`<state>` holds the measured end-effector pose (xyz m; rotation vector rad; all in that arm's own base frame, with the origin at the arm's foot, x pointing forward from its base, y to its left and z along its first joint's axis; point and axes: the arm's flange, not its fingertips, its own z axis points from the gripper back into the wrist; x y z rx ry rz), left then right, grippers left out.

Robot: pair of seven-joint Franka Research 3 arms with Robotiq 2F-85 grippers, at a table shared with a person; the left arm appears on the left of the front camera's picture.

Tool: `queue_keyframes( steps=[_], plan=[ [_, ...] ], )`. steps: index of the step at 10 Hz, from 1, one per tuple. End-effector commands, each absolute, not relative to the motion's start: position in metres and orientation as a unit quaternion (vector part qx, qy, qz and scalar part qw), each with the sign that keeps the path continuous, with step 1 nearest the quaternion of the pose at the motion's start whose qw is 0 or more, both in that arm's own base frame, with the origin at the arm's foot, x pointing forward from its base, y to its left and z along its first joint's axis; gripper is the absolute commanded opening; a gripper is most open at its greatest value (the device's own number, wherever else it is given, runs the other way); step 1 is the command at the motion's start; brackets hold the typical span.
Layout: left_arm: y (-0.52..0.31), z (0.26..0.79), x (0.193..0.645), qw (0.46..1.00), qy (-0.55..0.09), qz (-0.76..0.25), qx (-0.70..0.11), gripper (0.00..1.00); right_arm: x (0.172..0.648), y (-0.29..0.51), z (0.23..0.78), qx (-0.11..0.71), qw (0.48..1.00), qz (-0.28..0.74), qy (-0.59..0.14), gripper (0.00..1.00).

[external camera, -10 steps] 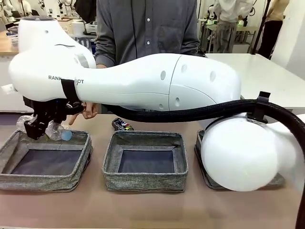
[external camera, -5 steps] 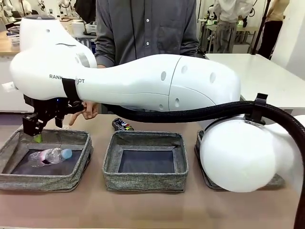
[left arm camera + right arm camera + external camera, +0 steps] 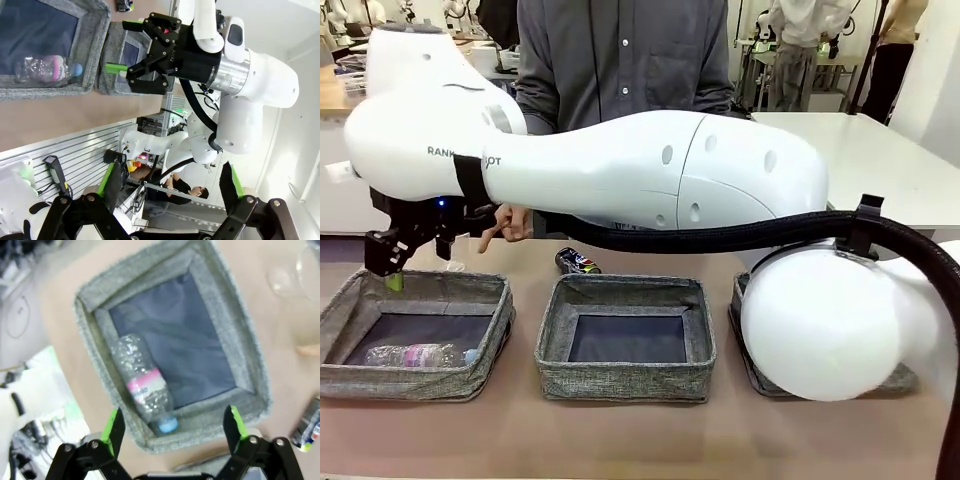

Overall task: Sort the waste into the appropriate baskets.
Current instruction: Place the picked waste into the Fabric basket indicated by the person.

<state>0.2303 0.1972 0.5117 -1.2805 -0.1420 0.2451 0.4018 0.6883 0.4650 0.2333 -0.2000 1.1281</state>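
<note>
While the right gripper (image 3: 415, 262) hangs empty, jaws spread wide, over the left basket (image 3: 342, 312), the plastic bottle (image 3: 418, 355) lies on its side below it on the basket's floor, against the near wall. Its long axis runs along that wall, blue cap toward the middle basket (image 3: 625, 382). Beyond the baskets are a crushed can (image 3: 577, 262), a person's hand (image 3: 506, 226) and what may be a clear cup (image 3: 302, 270). The left gripper (image 3: 171, 182) gapes wide, empty.
</note>
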Motion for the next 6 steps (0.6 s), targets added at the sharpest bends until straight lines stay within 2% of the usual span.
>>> queue_keyframes(
  steps=[1, 2, 3, 6],
  plan=[
    [0.194, 0.514, 0.231, 0.79, -0.072, 0.118, -0.597, 1.0, 0.394, 0.63, 0.494, 0.144, 0.862, 0.477, -0.092, 1.0],
    [0.194, 0.514, 0.231, 0.79, -0.072, 0.118, -0.597, 1.0, 0.377, 0.568, 0.506, 0.14, 0.885, 0.435, -0.092, 1.0],
    [0.194, 0.514, 0.231, 0.79, -0.072, 0.118, -0.597, 1.0, 0.357, 0.516, 0.508, 0.108, 0.911, 0.394, -0.059, 1.0],
    [0.194, 0.514, 0.231, 0.79, -0.072, 0.118, -0.597, 1.0, 0.294, 0.408, 0.505, 0.134, 0.941, 0.303, -0.069, 1.0]
  ],
)
